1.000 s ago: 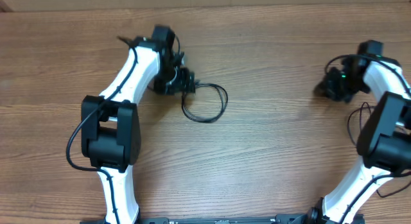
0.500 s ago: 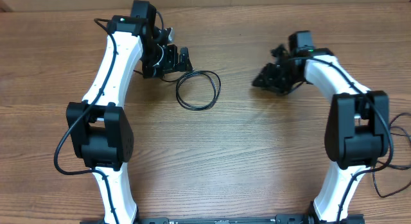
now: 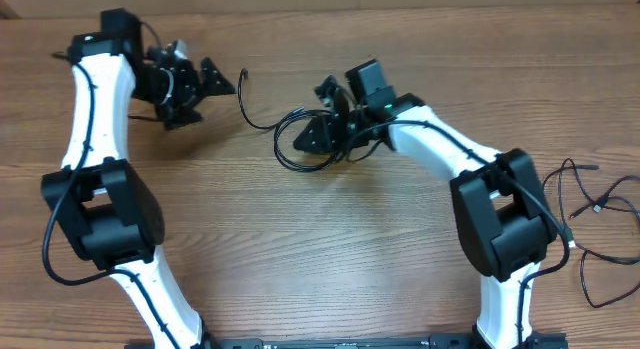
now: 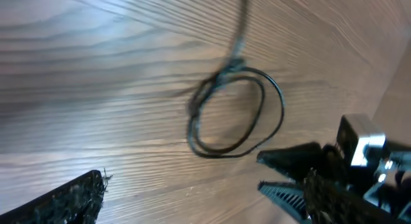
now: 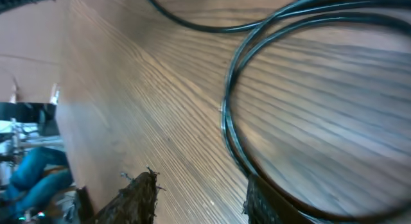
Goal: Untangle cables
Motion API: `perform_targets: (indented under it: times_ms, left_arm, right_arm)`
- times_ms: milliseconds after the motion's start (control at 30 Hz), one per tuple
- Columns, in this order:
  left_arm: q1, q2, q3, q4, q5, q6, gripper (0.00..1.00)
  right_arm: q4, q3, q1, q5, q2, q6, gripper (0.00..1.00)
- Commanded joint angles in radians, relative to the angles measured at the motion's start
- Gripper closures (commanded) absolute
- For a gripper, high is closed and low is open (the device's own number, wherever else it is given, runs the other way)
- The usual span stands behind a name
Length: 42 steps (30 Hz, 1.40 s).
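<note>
Brown wood-grain table [image 3: 400, 279], seen from above, with two white robot arms reaching in. A thin black cable [image 5: 226, 118], coiled into a loose double loop, lay near the middle of the table, its free tail trailing toward the left arm. The right gripper [image 3: 318, 136] hovered low over the loop, jaws partly apart and empty, one strand running just beside a fingertip [image 5: 257, 201]. The left gripper [image 3: 205, 94] stood near the tail's end, jaws spread wide, holding nothing. More thin black cords [image 3: 598, 204] lay well apart at the right edge. The step in hand appeared to be reaching for the coil. Next, the right jaws would likely need to straddle one strand and close on it while the left took the tail.
</note>
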Motion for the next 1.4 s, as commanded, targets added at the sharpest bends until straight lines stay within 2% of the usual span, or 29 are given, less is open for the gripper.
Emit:
perform_targets:
  times_ms: [0,100,267,367,600,767,867,967,1033,1167,1367]
  left_arm:
    - [0.05,-0.003,0.017,-0.001,-0.029,0.023,0.0]
    - [0.061,-0.003,0.017,-0.001,-0.137,0.023,0.0]
    - [0.056,-0.003,0.017,-0.001,-0.311,0.023,0.0]
    - [0.057,-0.003,0.017,-0.001,-0.383,0.023,0.0]
    - [0.056,-0.003,0.017,-0.001,-0.392,0.023,0.0]
    - [0.056,-0.003,0.017,-0.001,-0.392,0.023,0.0]
    - [0.056,-0.003,0.017,-0.001,-0.392,0.023,0.0]
    - [0.056,-0.003,0.017,-0.001,-0.392,0.023,0.0]
    - [0.056,-0.003,0.017,-0.001,-0.392,0.023,0.0]
    - [0.056,-0.003,0.017,-0.001,-0.392,0.023,0.0]
    - [0.056,-0.003,0.017,-0.001,-0.392,0.023,0.0]
  right_arm:
    - [0.025,-0.005,0.053,0.155,-0.002,0.032,0.55]
    - [0.033,-0.005,0.099,0.283,-0.001,0.045,0.55]
    - [0.032,-0.005,0.105,0.324,0.014,0.049,0.52]
    - [0.012,-0.005,0.079,0.417,0.025,0.115,0.52]
    - [-0.121,-0.005,-0.009,0.428,0.026,0.127,0.41]
    - [-0.243,-0.004,-0.069,0.364,0.026,0.132,0.39]
    - [-0.336,0.031,-0.092,0.37,0.025,0.152,0.35]
    - [-0.389,0.087,-0.102,0.374,0.025,0.112,0.33]
    - [-0.388,0.121,-0.102,0.36,0.025,0.089,0.29]
    - [-0.338,0.129,-0.077,0.315,0.026,0.089,0.27]
    - [-0.242,0.101,-0.002,0.497,0.026,0.089,0.28]
